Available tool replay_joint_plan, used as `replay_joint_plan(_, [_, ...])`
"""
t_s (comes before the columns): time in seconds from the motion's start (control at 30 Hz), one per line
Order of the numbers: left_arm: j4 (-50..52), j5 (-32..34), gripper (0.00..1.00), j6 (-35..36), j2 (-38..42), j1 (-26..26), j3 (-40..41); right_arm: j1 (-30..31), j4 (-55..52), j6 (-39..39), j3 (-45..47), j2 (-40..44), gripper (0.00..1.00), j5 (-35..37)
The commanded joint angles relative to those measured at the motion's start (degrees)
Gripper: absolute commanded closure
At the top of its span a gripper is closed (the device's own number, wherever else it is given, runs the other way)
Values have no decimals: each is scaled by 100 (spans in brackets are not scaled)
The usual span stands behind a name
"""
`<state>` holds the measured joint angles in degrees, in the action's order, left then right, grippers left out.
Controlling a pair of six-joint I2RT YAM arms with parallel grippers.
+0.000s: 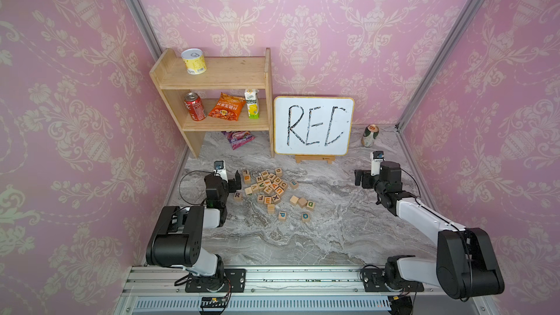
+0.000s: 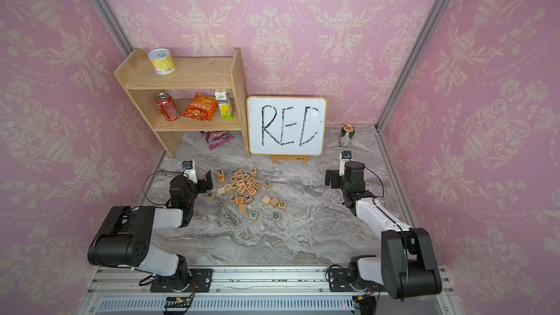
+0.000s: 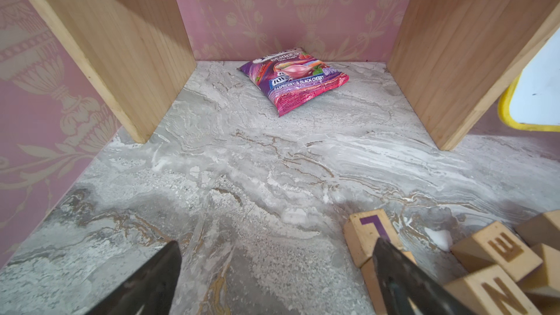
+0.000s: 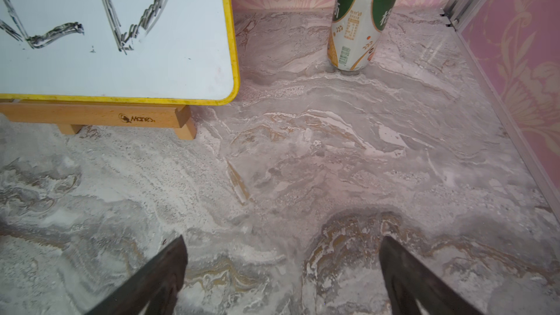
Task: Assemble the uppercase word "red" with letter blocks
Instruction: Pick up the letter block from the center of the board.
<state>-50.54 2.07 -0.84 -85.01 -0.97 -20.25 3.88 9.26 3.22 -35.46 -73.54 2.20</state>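
Left side: left gripper [image 1: 235, 182] jaws spread, empty, near pale wooden purple-R cube [image 1: 238, 196]
Right side: right gripper [image 1: 362, 178] jaws spread, empty

A wooden shelf [image 1: 230, 71] on the grey marbled worktop [image 1: 333, 231] holds a yellow tin [image 1: 194, 61] above and a red can [image 1: 195, 110], orange snack bag [image 1: 227, 107] and carton [image 1: 252, 103] below, a purple sweet bag [image 3: 295, 78] lies under it, and beside it stand a whiteboard [image 1: 313, 125] and a green can [image 1: 370, 135].
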Motion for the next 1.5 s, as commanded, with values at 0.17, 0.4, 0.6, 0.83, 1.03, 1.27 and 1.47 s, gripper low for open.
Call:
replay_joint_plan(0.17, [2473, 173, 1, -68, 937, 104, -780, 524, -2106, 282, -962, 352, 0, -388])
replay_joint_plan(0.4, [4072, 274, 1, -416, 1446, 176, -1143, 1058, -3042, 529, -1618, 353, 0, -518])
replay_joint_plan(0.6, [5218, 270, 1, -794, 1727, 220, -1367, 1663, -3612, 817, -2138, 314, 0, -502])
replay_joint_plan(0.83, [6369, 103, 1, -997, 1779, 312, -1783, 2251, -4269, 1105, -2826, 179, 0, -429])
replay_joint_plan(1.03, [7407, -115, 1, -1020, 1620, 370, -2220, 2775, -4727, 1465, -3430, 59, 0, -314])
replay_joint_plan(1.27, [8058, -208, 1, -954, 1733, 448, -2432, 3583, -5059, 1840, -3840, -50, 0, 115])
replay_joint_plan(1.47, [8553, -13, 1, -759, 1734, 502, -2639, 4009, -5339, 2058, -4412, -384, 0, 219])
